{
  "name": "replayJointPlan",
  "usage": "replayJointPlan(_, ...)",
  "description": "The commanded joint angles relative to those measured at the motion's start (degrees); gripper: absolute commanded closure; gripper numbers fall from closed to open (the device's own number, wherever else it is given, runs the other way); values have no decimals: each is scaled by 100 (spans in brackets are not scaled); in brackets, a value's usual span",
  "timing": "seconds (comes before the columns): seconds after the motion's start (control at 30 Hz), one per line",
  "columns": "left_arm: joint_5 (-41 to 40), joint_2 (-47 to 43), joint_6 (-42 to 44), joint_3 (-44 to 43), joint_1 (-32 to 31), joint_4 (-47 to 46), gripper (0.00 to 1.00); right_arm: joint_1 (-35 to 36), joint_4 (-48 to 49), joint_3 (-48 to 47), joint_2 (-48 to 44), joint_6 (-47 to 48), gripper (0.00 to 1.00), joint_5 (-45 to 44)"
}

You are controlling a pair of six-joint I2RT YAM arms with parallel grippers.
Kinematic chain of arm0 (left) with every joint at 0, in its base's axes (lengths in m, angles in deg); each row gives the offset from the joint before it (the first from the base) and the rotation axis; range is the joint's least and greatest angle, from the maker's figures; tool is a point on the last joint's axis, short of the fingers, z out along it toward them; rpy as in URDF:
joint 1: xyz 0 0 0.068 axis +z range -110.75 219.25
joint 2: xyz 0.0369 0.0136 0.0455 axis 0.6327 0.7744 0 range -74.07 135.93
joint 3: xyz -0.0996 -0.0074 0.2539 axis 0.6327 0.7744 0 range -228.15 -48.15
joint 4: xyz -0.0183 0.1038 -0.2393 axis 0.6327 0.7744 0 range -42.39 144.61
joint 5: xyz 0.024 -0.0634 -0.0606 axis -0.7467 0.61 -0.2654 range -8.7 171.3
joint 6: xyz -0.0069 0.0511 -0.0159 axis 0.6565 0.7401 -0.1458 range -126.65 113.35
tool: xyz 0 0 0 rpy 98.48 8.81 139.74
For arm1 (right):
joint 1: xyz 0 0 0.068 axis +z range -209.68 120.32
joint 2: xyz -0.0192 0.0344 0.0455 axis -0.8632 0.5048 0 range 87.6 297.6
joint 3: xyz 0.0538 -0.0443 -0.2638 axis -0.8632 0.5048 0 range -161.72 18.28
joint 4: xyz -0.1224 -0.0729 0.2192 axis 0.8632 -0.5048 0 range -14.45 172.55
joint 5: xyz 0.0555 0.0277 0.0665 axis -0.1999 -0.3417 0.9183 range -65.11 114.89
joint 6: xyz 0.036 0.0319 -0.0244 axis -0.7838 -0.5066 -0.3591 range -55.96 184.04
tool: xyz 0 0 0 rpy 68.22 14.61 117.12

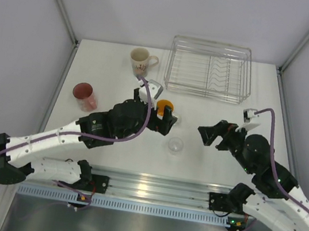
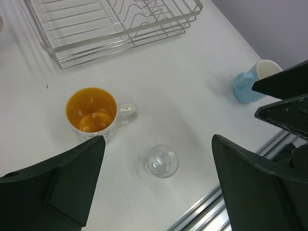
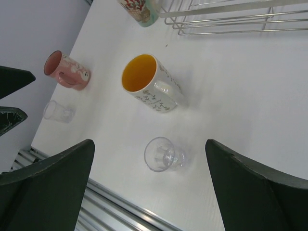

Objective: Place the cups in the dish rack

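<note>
Both sets of jaws were spread wide, nothing in either. The dish rack (image 1: 209,68) sat at the far edge of the surface (image 1: 113,83), right of the middle, and every cup I could see stood on the surface outside it.

The left jaws pointed in toward the middle of the surface. From the left wrist camera, the orange cup (image 2: 91,114) stood upright just ahead of the left-hand finger's tip. It was off to that side rather than in the gap, with its clear handle turned toward the gap. A small clear glass (image 2: 162,161) showed roughly centred in the gap between the two fingers, though I honestly couldn't tell how high above it the jaws hung.

The right jaws faced the left ones from the right side, well apart from them. In the right wrist view that same glass sat in their gap too, low in frame, with the orange cup farther out beyond it. Neither was touched.

The rest:
- The cream floral mug (image 1: 141,61) stood near the far edge, just left of the rack.
- The red tumbler (image 1: 83,94) stood near the left edge, with a second small glass (image 3: 57,111) close by.
- The light blue cup (image 2: 250,85) was over on the right, beside the right arm.
</note>
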Motion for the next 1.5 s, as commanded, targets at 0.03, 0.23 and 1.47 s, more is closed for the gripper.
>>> replayJointPlan(0.03,-294,423,231,-817,-2,155,2,53,109,25,-270,-9,0,16)
replayJointPlan(0.23,-489,968,152,-1257,208,507,3,53,109,218,-403,131,1,104)
replayJointPlan(1.47,1867,2831,-1650,-448,2722,314,19,53,-321,359,-772,228,1,368)
